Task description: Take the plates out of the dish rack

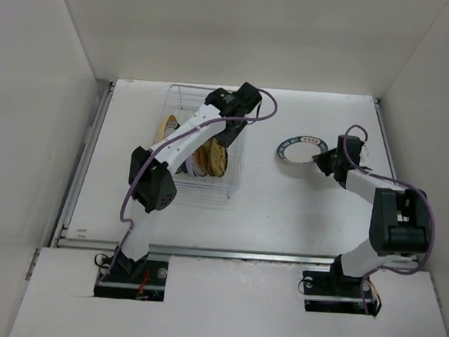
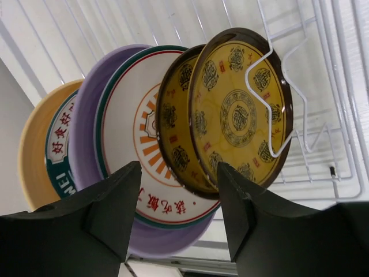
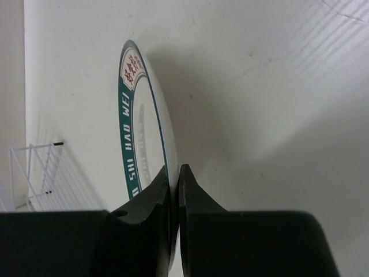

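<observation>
The white wire dish rack [image 1: 236,173] stands at the back left, with several plates upright in it. The left wrist view shows two gold-brown plates [image 2: 242,109], a white plate with red marks [image 2: 130,144], a lavender one [image 2: 89,127], a teal-patterned one [image 2: 59,156] and a pale yellow one [image 2: 29,156]. My left gripper [image 1: 223,131] hangs over the rack, open and empty [image 2: 176,199], just short of the plates' lower rims. My right gripper [image 1: 323,158] is shut [image 3: 174,179] on the rim of a white plate with a dark green rim [image 3: 128,115] [image 1: 295,149], low over the table right of the rack.
The rack's wire dividers [image 2: 271,55] stand in front of the gold-brown plates. A corner of the rack [image 3: 40,173] shows at the left of the right wrist view. White walls enclose the table on three sides. A metal rail [image 1: 203,252] runs along the near edge.
</observation>
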Controlling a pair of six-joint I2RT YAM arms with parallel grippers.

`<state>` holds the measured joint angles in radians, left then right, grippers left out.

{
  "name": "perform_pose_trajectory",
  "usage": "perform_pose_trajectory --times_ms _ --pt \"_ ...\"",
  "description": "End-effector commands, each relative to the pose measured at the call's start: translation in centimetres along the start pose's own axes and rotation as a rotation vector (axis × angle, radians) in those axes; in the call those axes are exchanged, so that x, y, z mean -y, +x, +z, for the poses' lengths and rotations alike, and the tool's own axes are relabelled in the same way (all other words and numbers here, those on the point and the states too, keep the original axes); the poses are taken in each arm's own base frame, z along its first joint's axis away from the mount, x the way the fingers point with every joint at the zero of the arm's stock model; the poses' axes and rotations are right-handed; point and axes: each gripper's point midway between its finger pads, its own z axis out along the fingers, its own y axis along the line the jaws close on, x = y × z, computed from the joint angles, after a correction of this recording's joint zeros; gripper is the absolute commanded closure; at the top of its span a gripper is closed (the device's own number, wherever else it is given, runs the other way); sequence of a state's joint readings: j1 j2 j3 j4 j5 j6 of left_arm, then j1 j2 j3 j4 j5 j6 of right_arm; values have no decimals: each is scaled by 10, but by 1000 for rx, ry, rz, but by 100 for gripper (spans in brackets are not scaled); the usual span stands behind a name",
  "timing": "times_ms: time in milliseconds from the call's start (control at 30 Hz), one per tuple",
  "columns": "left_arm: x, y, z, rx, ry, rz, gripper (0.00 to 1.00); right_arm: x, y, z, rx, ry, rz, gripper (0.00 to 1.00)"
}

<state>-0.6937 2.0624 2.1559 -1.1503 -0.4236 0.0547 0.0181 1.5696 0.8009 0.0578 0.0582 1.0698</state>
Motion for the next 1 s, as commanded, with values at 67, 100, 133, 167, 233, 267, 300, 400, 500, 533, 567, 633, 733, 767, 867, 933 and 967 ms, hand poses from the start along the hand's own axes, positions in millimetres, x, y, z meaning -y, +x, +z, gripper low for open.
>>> perform_pose_trajectory --times_ms 67,100,133,167,233,267,300,400,500,533,567,633,733,767,867,933,967 --pt "-6 4 1 -26 -37 21 47 -5 -4 14 -31 -50 -21 76" --pt "-6 4 1 -26 -37 21 47 -3 -2 17 -39 -36 -22 70" --pt "-6 4 1 -26 -37 21 47 -7 -5 16 -37 -38 -34 64" --pt "-2 5 6 -37 -28 27 47 0 -1 18 -58 -1 -34 59" --pt "1 8 9 -53 -19 35 47 1 1 18 -83 20 -45 55" --pt "3 8 9 -54 -5 35 47 -3 1 16 -95 18 -54 52" --pt "4 6 7 -44 7 30 49 -4 1 15 -101 29 -54 45" --pt "9 6 5 -46 38 30 52 -3 1 10 -114 51 -54 31" --pt "15 10 11 -73 56 42 52 -1 -3 2 -112 82 -67 0" --pt "15 13 10 -82 56 46 53 0 -2 -1 -115 87 -79 0" --pt "15 14 14 -96 47 53 55 -1 -3 -4 -116 88 -79 0" --pt "16 15 17 -109 47 59 58 -3 -8 -15 -96 93 -80 0" --pt "20 23 23 -150 46 70 61 -1 -10 -31 -86 94 -90 0" --pt "21 24 26 -159 46 74 61 -5 -13 -35 -78 79 -102 0" --pt "28 25 29 -170 69 67 66 -6 -19 -51 -50 72 -135 0" --pt "28 25 29 -170 69 67 68 -5 -24 -58 -22 72 -146 0" --pt "30 26 33 -180 69 71 71 -5 -24 -67 -8 68 -163 0"
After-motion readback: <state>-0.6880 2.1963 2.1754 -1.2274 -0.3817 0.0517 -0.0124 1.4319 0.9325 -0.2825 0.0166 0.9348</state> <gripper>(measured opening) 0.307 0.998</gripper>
